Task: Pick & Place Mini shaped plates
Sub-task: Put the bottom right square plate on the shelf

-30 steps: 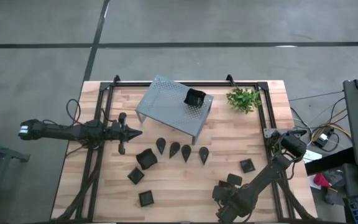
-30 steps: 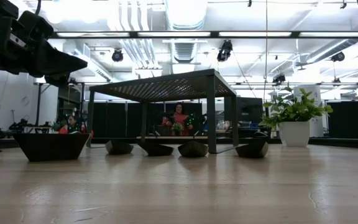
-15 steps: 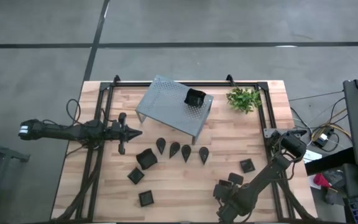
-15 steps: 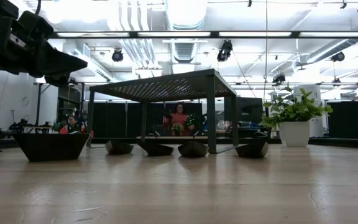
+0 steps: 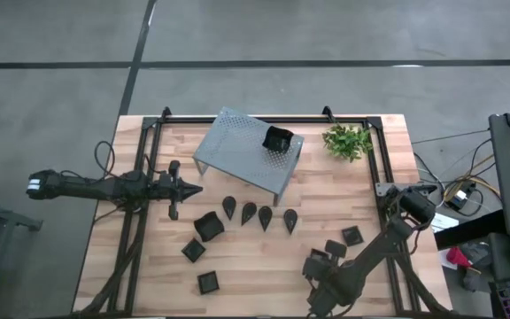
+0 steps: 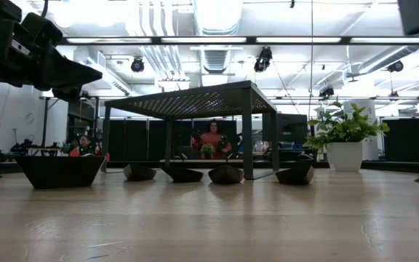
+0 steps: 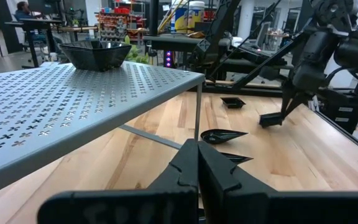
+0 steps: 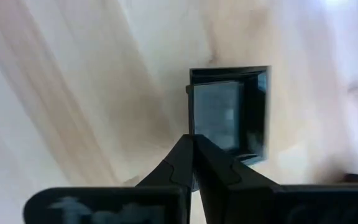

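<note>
- One small square plate [image 8: 232,112] is pinched at its rim by the closed right gripper [image 8: 193,146], well off from the grey shelf [image 5: 237,155] on the side with the leaf-shaped plates.
- Another plate [image 5: 278,138] is seen on the shelf top.
- Four leaf-shaped plates [image 5: 258,214] are lined up just beside the shelf.
- The left gripper [image 7: 197,152], fingers together and empty, is held beside the shelf.
- No writing can be read.

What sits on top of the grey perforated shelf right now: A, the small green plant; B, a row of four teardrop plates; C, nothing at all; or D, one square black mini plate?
D: the high view shows a single square black mini plate resting on the grey perforated shelf, while the green plant stands on the table beside it and the teardrop plates lie on the wood in front of it.
</note>
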You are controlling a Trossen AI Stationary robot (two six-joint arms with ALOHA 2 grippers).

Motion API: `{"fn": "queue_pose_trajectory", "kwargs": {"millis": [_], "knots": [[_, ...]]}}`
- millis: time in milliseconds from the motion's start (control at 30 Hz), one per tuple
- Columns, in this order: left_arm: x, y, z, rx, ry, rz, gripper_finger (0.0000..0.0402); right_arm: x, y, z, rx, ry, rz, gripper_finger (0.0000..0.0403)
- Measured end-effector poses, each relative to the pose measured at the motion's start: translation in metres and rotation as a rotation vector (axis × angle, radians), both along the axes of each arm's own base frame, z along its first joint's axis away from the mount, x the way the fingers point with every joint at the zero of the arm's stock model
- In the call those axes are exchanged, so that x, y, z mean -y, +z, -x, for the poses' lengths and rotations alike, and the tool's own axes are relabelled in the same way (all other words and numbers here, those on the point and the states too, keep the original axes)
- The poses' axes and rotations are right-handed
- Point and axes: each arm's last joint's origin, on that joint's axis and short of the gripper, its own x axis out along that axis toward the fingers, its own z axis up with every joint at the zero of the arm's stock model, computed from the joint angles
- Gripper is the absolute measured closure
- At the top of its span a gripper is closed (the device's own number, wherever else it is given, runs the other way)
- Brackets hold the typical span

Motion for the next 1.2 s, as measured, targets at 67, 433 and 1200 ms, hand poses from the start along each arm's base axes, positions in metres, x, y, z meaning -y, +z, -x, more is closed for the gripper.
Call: {"fn": "queue_pose_trajectory", "kwargs": {"millis": [67, 433, 1200], "knots": [[0.000, 0.000, 0.000, 0.000, 0.000, 0.000, 0.0401, 0.002, 0.006, -0.004, 0.016, 0.019, 0.030, 0.0393], [0.000, 0.000, 0.000, -0.003, 0.000, 0.000, 0.0401, 0.022, 0.034, -0.041, 0.153, 0.117, 0.168, 0.0392], [0.000, 0.000, 0.000, -0.003, 0.000, 0.000, 0.0401, 0.084, 0.113, -0.107, 0.217, 0.343, 0.411, 0.0392]]}}
